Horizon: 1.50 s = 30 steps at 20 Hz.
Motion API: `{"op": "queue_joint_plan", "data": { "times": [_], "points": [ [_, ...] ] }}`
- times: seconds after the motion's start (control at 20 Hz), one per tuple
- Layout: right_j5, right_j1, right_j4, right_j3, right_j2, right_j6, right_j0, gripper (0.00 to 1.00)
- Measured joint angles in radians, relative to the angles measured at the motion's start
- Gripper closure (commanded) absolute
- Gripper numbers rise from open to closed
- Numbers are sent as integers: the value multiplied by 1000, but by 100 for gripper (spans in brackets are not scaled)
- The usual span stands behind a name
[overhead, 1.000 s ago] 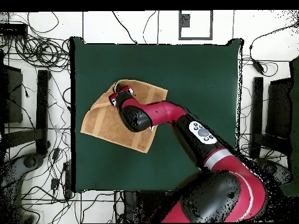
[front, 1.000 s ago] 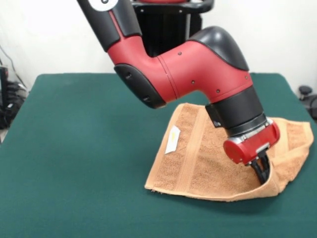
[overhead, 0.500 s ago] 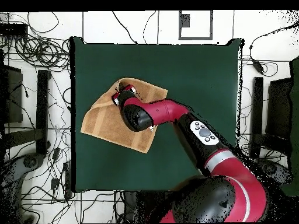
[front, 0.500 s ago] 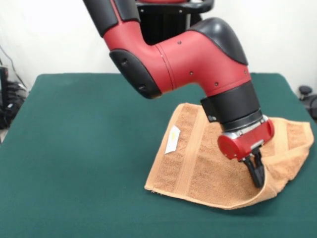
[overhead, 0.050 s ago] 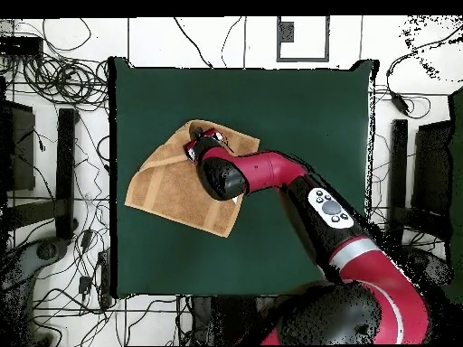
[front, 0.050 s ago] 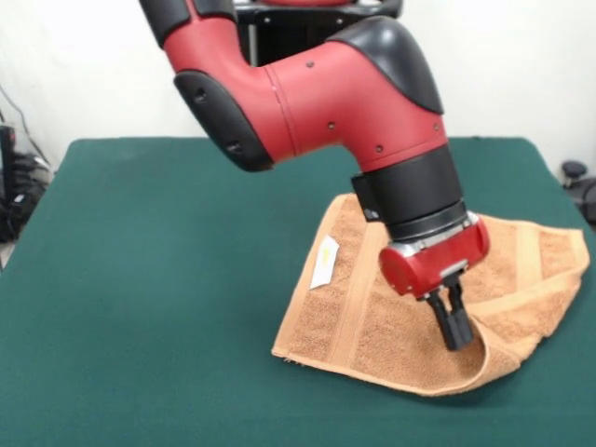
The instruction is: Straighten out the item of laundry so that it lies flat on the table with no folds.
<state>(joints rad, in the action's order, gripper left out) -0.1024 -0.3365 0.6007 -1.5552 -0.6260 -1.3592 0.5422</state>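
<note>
The green felt table (front, 0.050 s ago: pixel 140 279) is bare apart from the tan-orange terry towel (front, 0.050 s ago: pixel 372 326), which lies right of centre in the front view with its near-right corner curled up and folded back over itself. My gripper (front, 0.050 s ago: pixel 454 326) hovers just left of that raised fold, fingers shut together on nothing. To do this well I judge I should first catch the corner, carry it low and outward past the crease, and release only once it lies flat. The white tag (front, 0.050 s ago: pixel 325 262) faces up.
</note>
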Motion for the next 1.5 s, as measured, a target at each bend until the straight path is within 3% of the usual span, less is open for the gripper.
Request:
{"op": "queue_joint_plan", "data": {
  "times": [0.7, 1.5],
  "points": [
    [-1, 12, -5, 0, -4, 0, 7, 100],
    [-102, 35, -5, 8, -8, 0, -18, 100]
  ]
}}
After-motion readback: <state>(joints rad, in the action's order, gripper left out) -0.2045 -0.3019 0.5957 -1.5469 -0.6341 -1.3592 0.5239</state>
